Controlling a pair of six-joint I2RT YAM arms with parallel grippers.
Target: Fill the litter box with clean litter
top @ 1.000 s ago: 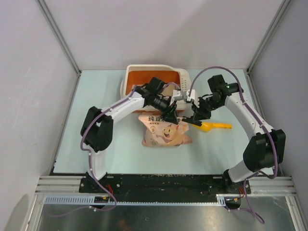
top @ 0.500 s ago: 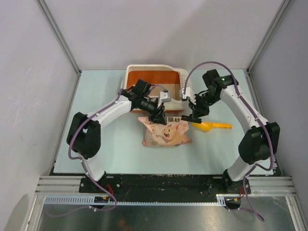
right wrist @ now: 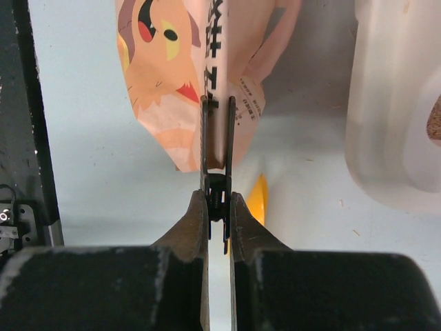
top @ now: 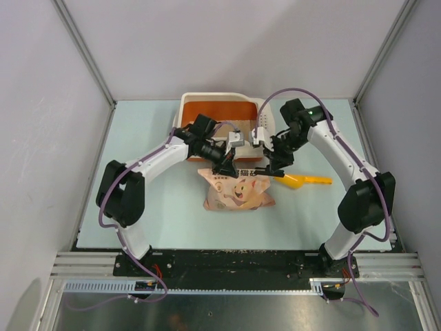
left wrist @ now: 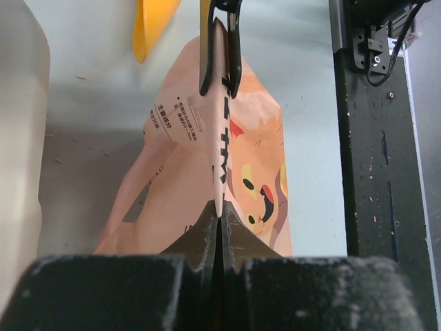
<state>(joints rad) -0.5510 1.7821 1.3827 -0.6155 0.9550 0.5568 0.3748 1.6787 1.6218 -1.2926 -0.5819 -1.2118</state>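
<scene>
The litter box (top: 213, 96) stands at the far side of the table, and the pink bag (top: 238, 189) is just in front of its near wall, with its bottom resting on the table. The left gripper (top: 226, 164) is pressed together on the top edge of the bag at the end closer to the box's left half. The right gripper (top: 271, 165) holds a black two-bladed tool around the same edge at the end below the box's right corner, so the edge is stretched between them. An orange scoop (top: 306, 181) lies in front of the box to the right, near the bag. I judge that the task is at an early step: the bag is only gripped, not over the box, and the orange-brown inside of the box looks mostly bare where the arms do not cover it. The clean litter itself I cannot see clearly; probably it is inside the bag. Raising the bag, tipping it over the box and pouring are not yet done.
</scene>
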